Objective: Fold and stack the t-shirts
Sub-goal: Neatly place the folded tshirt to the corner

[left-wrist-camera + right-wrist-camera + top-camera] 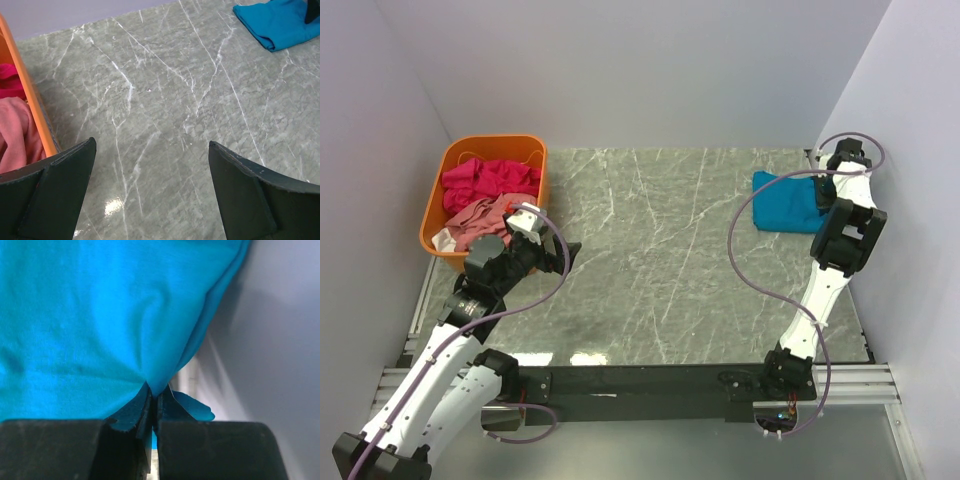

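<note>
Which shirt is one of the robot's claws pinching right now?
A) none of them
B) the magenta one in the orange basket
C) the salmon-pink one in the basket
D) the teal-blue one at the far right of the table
D: the right claw is shut on a fold of the teal-blue shirt, while the left claw hangs open beside the orange basket, gripping nothing.

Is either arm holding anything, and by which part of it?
The right gripper has its fingers shut on the folded teal-blue cotton t-shirt, pinching fabric near its edge. The left gripper is open, holding nothing.
</note>
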